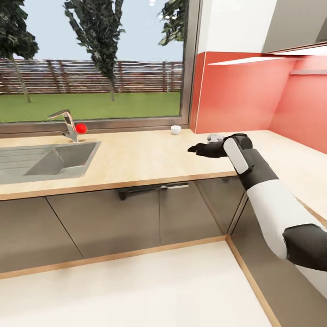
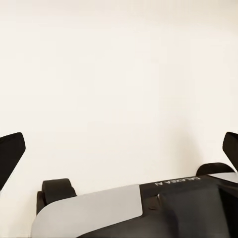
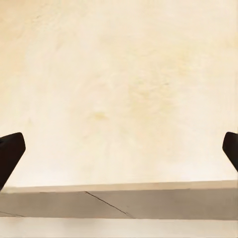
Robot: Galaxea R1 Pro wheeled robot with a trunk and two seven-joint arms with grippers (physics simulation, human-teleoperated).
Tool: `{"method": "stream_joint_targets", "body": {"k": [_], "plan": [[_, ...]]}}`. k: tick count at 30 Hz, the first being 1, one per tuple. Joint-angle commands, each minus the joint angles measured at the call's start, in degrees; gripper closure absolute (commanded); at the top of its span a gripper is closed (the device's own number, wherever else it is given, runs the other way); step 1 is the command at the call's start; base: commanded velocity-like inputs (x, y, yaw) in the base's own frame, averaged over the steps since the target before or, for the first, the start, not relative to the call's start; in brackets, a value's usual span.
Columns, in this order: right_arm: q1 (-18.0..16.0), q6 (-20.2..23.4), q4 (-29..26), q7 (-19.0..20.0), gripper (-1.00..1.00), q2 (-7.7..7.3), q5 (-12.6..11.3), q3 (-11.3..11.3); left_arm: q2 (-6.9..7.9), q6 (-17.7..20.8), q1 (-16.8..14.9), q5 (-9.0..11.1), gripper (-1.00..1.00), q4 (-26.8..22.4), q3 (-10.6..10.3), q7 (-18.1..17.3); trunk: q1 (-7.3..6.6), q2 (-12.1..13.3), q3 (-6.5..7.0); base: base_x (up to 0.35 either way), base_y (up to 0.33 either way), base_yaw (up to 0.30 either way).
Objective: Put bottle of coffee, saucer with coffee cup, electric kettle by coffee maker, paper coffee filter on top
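The light wood countertop (image 1: 136, 159) runs across the head view and turns a corner at the right. A small white coffee cup (image 1: 175, 130) stands at its back, by the window sill. My right gripper (image 1: 194, 148) reaches out low over the worktop, in front of and slightly right of the cup, apart from it. In the right wrist view the right gripper (image 3: 120, 151) is open, with bare countertop (image 3: 119, 89) and its front edge between the fingers. My left gripper (image 2: 119, 151) is open too, holding nothing, over pale floor and the robot's own base.
A steel sink (image 1: 45, 161) with a faucet (image 1: 68, 122) and a red ball (image 1: 81, 128) sits at the left. Behind the corner rises a red backsplash (image 1: 240, 95). Grey cabinet fronts (image 1: 136, 218) with a dark handle (image 1: 152, 188) stand below; pale floor (image 1: 136, 290) lies in front.
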Motion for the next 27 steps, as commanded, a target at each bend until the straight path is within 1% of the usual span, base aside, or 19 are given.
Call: {"method": "stream_joint_targets", "body": {"k": [1,3,5,8,16,20,21,27], "plan": [[-0.19,0.11,0.69,-1.26,-1.0,0.97,-0.45,0.23,0.0,-0.18,-0.04,-0.32,-1.0,0.07,0.48,-0.32,0.03,-0.02,-0.05,0.318,0.0,0.0],[-0.26,0.1,1.25,-1.67,-1.0,1.63,-0.45,0.27,0.08,-0.18,-0.04,-0.32,-1.0,0.1,0.54,-0.39,0.03,-0.02,-0.05,0.319,0.0,0.0],[-0.3,0.07,1.48,-1.81,-1.0,2.15,-0.49,0.28,0.59,-0.18,-0.04,-0.3,-1.0,0.13,0.61,-0.44,0.03,-0.02,-0.05,0.248,0.0,0.0],[-0.32,0.03,1.55,-1.87,-1.0,2.53,-0.56,0.25,1.02,-0.18,-0.04,-0.27,-1.0,0.21,0.66,-0.48,0.03,-0.02,-0.05,0.1,0.0,0.0],[-0.24,0.06,1.51,-1.75,-1.0,2.71,-0.97,0.13,1.38,-0.18,-0.04,-0.25,-1.0,0.29,1.08,-0.5,0.03,-0.02,-0.05,0.02,0.0,0.0],[0.12,0.02,1.47,-1.67,-1.0,2.78,-0.98,0.13,1.52,-0.18,-0.04,-0.28,-1.0,1.6,1.35,-0.5,0.03,-0.02,-0.05,0.0,0.0,0.0],[0.37,0.01,1.51,-1.66,-1.0,2.79,-0.98,0.13,1.53,-0.18,-0.04,-0.26,-1.0,2.62,1.38,-0.5,0.03,-0.02,-0.05,0.0,0.0,0.154],[0.45,0.01,1.54,-1.66,-1.0,2.79,-0.98,0.13,1.5,-0.2,-0.04,-0.25,-1.0,2.83,1.39,-0.5,0.03,-0.02,-0.05,0.006,0.0,0.221]]}}
